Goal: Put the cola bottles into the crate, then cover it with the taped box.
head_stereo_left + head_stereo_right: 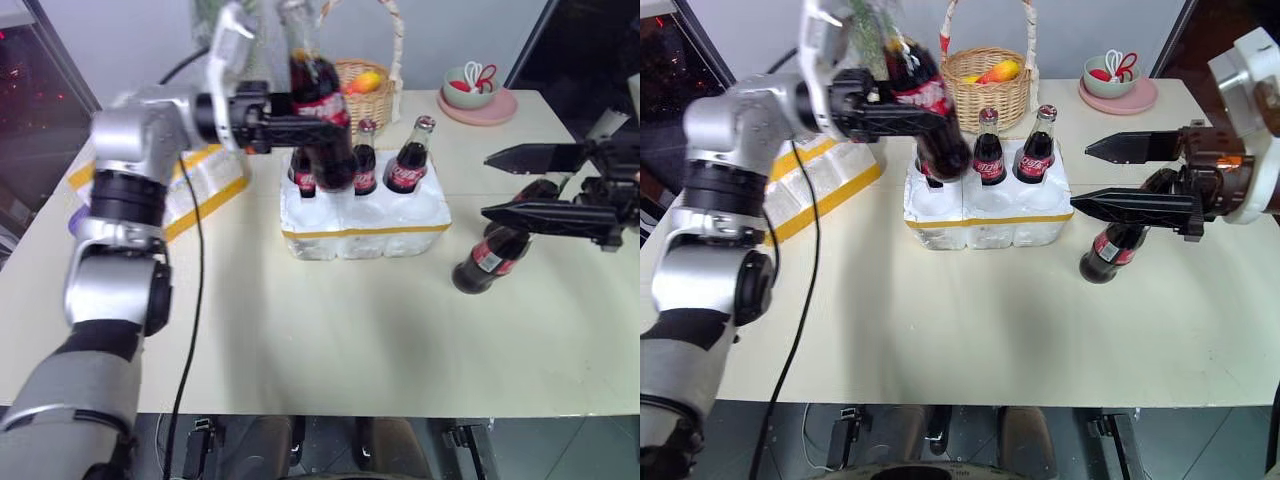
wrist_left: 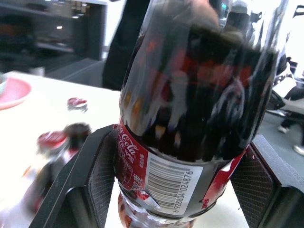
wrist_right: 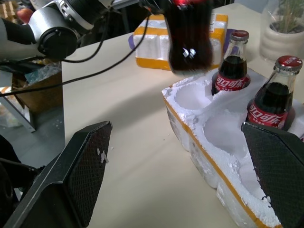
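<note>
My left gripper (image 1: 330, 125) is shut on a cola bottle (image 1: 315, 80) and holds it upright in the air over the back left corner of the crate (image 1: 365, 228). The crate is a white foam block with a yellow band. Three cola bottles (image 1: 410, 160) stand in its far wells, and the near wells (image 3: 223, 128) are bare. Two more cola bottles stand on the table to the right of the crate, just below my open right gripper (image 1: 485, 185). The taped box (image 1: 825, 175) lies at the left, partly hidden behind my left arm.
A wicker basket (image 1: 368, 95) with fruit stands behind the crate. A pink plate (image 1: 500, 108) carrying a green bowl sits at the back right. A black cable (image 1: 195, 300) hangs down from my left arm over the table's front left.
</note>
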Tool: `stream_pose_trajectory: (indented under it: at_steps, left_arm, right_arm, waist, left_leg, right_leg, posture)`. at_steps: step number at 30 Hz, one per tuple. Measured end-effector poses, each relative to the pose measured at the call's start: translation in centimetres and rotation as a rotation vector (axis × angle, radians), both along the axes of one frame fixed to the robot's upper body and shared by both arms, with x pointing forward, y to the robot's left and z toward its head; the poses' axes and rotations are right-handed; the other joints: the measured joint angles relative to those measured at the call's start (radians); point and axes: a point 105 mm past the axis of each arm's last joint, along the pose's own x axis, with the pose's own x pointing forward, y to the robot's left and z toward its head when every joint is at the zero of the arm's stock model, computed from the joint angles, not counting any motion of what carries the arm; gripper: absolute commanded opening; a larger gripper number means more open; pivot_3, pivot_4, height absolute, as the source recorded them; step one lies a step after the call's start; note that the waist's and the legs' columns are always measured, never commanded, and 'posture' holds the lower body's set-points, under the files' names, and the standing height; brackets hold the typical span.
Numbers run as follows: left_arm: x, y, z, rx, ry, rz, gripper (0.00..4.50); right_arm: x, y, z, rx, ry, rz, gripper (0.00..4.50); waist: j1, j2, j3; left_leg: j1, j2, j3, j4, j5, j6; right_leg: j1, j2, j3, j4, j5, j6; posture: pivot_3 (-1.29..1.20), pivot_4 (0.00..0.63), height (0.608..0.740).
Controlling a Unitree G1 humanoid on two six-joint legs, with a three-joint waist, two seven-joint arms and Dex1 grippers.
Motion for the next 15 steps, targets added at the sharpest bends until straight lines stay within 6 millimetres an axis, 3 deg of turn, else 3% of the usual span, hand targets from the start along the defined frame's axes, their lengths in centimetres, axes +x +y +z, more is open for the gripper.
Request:
stream_pose_trajectory:
  at_steps: [5,12,15]
  left_arm:
    - [1.2,-1.3,-2.4,0.070,-0.027,0.032,2.78]
    - [2.3,1.7,-3.0,0.126,-0.044,0.113,2.78]
    - [2.2,1.9,-3.2,0.144,-0.048,0.107,2.78]
  right_arm:
    - [-0.2,0.1,-0.1,-0.001,-0.009,-0.009,4.50]
    - [-0.1,-0.3,-0.6,0.011,0.013,-0.045,4.50]
    - [0.1,-0.4,-0.6,0.013,0.003,-0.062,4.50]
  waist:
    - [-0.005,-0.001,0.000]
    - [-0.002,-0.001,0.001]
    - [0.006,-0.001,0.001]
  left_leg:
    - [0.000,0.001,0.000,0.000,0.000,0.000]
    - [-0.001,0.000,0.000,0.000,0.000,0.000]
    - [-0.002,0.000,-0.001,0.001,0.000,0.000]
  right_leg:
    - [-0.001,0.000,0.000,0.000,0.000,0.000]
    - [-0.002,0.000,0.000,0.001,0.000,0.000]
    - [-0.001,0.000,0.000,0.000,0.000,0.000]
  posture:
    - [0.00,0.150,0.740]
    - [0.00,0.150,0.740]
    - [0.00,0.150,0.740]
